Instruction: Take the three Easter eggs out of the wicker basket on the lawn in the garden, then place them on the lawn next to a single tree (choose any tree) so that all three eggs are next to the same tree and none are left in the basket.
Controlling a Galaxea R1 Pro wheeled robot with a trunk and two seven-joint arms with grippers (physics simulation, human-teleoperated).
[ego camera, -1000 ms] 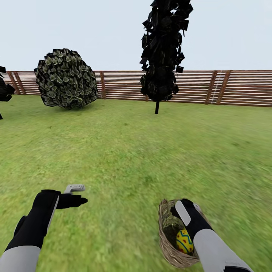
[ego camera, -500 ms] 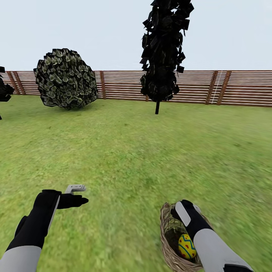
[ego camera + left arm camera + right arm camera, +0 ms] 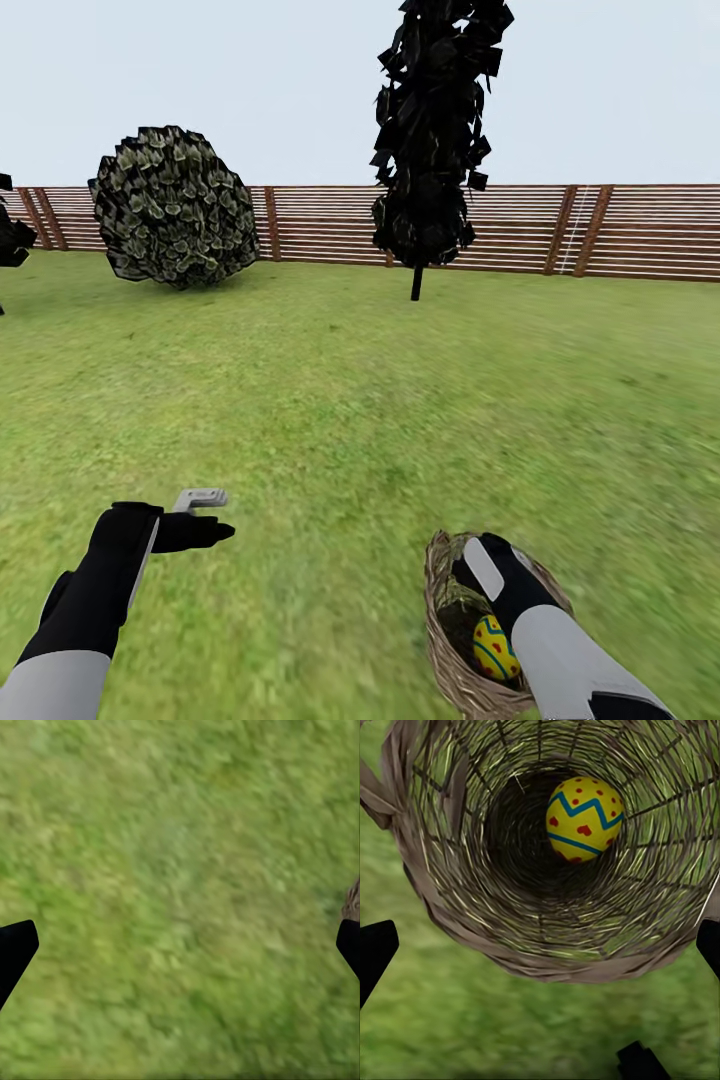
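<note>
- I am looking over both arms at a broad lawn (image 3: 350,400), with a slatted wooden fence (image 3: 640,232) along the far edge.
- The wicker basket (image 3: 445,655) sits on the grass at the lower right of the head view, directly beneath my right arm.
- One Easter egg (image 3: 494,648) lies inside it, yellow with red dots and a blue zigzag band; from the right wrist camera the same egg (image 3: 583,818) rests deep at the basket's bottom, against the far wall.
- I see just this one egg in the basket; whether another hides under the arm or behind the weave I cannot tell.
- The right gripper (image 3: 540,945) points straight down the basket's mouth, its two dark fingertips spread wide at the frame's edges, holding nothing.
- The egg lies ahead of those fingers along their own line, so I judge the coming move to be a straight reach down into the basket.
- The egg's long axis appears to lie tilted across the gap between the fingers, though the angle is hard to judge.
- The left gripper (image 3: 205,515) hovers over bare grass well to the left, fingers apart and empty; the right arm is clearly the nearer one.
- A narrow black conifer (image 3: 432,140) and a round leafy bush (image 3: 175,208) stand far off by the fence.
</note>
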